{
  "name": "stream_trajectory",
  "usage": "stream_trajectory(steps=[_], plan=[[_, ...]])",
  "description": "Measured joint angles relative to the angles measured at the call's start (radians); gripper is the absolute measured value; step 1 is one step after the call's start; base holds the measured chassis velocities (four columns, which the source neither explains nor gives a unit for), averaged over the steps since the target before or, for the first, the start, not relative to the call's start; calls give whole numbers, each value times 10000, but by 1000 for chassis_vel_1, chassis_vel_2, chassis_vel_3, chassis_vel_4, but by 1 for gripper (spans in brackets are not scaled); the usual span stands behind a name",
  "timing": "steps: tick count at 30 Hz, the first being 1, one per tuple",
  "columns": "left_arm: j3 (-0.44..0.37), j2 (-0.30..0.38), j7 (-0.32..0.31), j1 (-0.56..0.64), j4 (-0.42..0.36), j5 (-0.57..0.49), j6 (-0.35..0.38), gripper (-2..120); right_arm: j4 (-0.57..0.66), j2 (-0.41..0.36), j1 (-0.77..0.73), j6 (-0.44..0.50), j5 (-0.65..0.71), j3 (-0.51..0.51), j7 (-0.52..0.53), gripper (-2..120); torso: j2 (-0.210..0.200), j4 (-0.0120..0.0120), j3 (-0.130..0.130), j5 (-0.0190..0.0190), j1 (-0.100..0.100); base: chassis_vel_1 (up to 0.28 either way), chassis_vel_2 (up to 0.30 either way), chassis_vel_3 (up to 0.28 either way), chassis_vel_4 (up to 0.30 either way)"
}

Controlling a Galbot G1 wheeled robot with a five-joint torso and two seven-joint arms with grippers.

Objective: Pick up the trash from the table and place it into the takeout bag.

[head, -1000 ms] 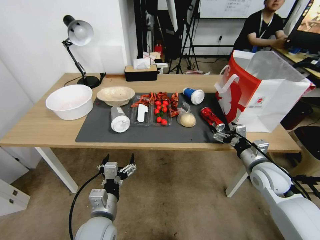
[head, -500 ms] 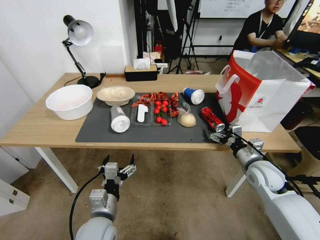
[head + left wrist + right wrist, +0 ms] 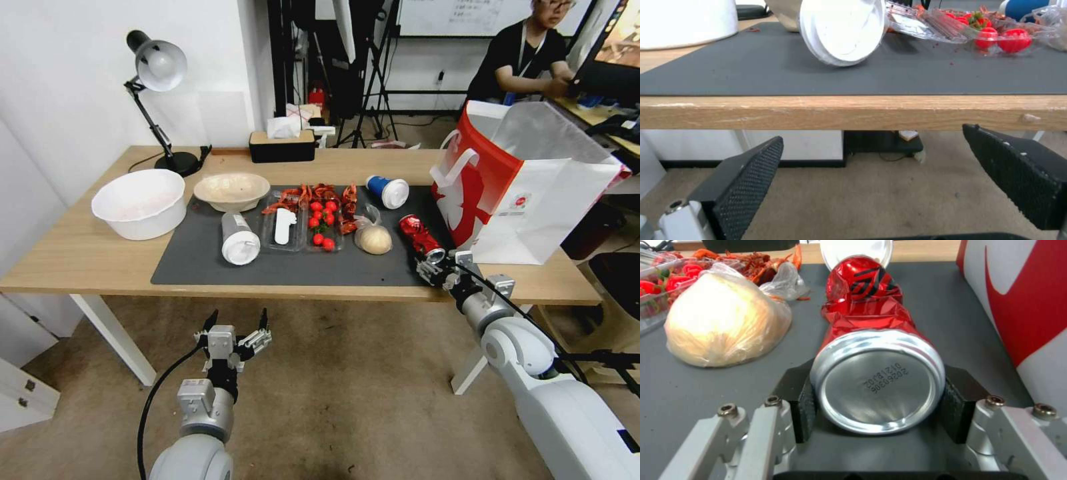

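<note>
A crushed red drink can lies on the dark mat of the table, just left of the takeout bag. My right gripper is shut on the can's near end, one pad pressed against each side. A bagged bun, a blue cup, a clear white-lidded cup and a beige bowl also rest on the table. Below the table's front edge my left gripper hangs open.
Clear trays of crayfish shells and cherry tomatoes sit mid-mat. A white bowl and a desk lamp stand at the left, a tissue box at the back edge. The bag stands upright close beside the can.
My right gripper has moved forward and left along the table's edge, and its pads now clasp the can's near end. The left arm has stayed where it was.
</note>
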Motion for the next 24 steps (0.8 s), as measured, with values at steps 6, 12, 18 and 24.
stream_trajectory(steps=[6,12,18,24], plan=[[1,-7,-3,-5,5,0,-4,100,-14,3,-26,11,17,1,0,52,0,-1,0,0,-1,0,0,0,0],[11,-11,-12,-1,23,0,-21,100,9,-17,-112,41,59,54,25,52,2,0,-1,-1,0,0,0,0,0],[17,-13,-19,-3,-5,-26,-56,100,570,-180,-451,762,90,224,-37,52,1,-1,-1,1,0,0,0,0,0],[-78,6,-19,7,-53,-46,-65,100,2769,-1033,-480,1293,1090,706,104,52,2,-1,-1,0,-1,0,0,0,0]])
